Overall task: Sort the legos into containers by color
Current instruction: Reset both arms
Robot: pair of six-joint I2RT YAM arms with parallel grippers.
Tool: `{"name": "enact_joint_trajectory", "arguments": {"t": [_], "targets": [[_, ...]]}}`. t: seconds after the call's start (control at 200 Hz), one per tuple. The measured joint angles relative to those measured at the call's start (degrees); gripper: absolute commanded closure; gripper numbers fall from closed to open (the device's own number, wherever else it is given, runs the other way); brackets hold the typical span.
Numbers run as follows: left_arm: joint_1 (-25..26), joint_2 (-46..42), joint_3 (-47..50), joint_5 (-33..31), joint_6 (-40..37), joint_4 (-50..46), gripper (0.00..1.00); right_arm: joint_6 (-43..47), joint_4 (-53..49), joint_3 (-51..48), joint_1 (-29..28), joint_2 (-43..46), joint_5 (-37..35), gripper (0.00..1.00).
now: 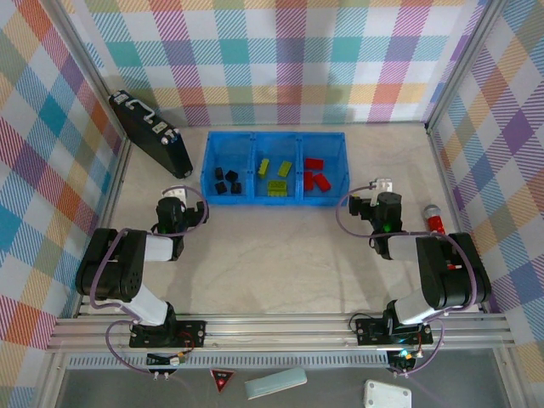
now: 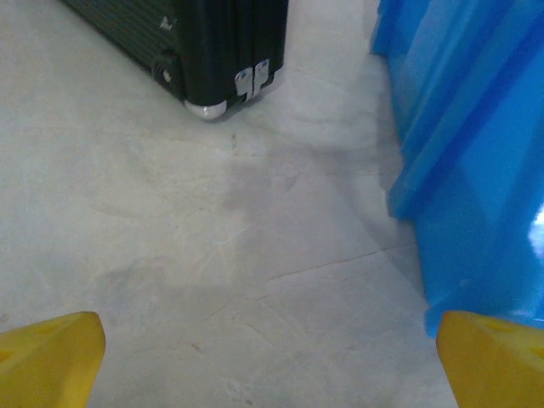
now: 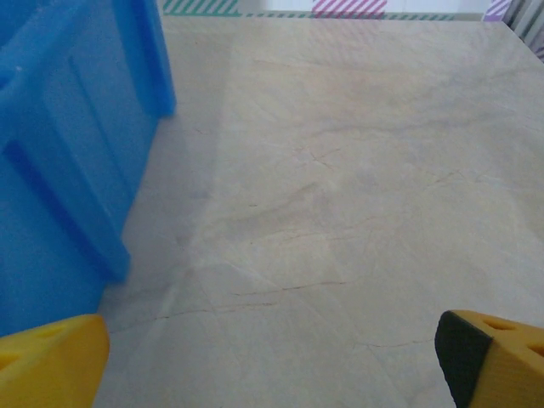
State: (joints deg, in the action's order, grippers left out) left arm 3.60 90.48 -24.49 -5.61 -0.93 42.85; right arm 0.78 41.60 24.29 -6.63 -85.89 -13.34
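At 12 o'clock, the containers [image 1: 255, 135] hold colour-sorted legos [image 1: 277, 186]. Left gripper [image 2: 272, 357] and right gripper [image 3: 272, 361]: jaws released, empty.

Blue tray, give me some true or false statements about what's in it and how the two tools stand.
1. The black bricks lie in the left compartment of the blue tray. True.
2. The red bricks share the middle compartment with the green bricks. False: the red ones lie in the right compartment.
3. The left tool grips a brick. False: it is open and empty, over bare table beside the tray.
4. The right tool is open. True.
5. A black case lies left of the tray. True.
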Motion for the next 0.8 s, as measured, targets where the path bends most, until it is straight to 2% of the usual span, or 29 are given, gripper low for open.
{"name": "enact_joint_trajectory", "arguments": {"t": [0.31,0.8], "targets": [[0.0,0.0,0.0,0.7,-0.3,2.6,0.00,0.2,8.8,-4.6,1.4,-0.9,3.0,0.01],[0.0,0.0,0.0,1.7,-0.3,3.2,0.00,-0.7,8.1,-3.5,2.3,-2.0,2.9,0.01]]}}
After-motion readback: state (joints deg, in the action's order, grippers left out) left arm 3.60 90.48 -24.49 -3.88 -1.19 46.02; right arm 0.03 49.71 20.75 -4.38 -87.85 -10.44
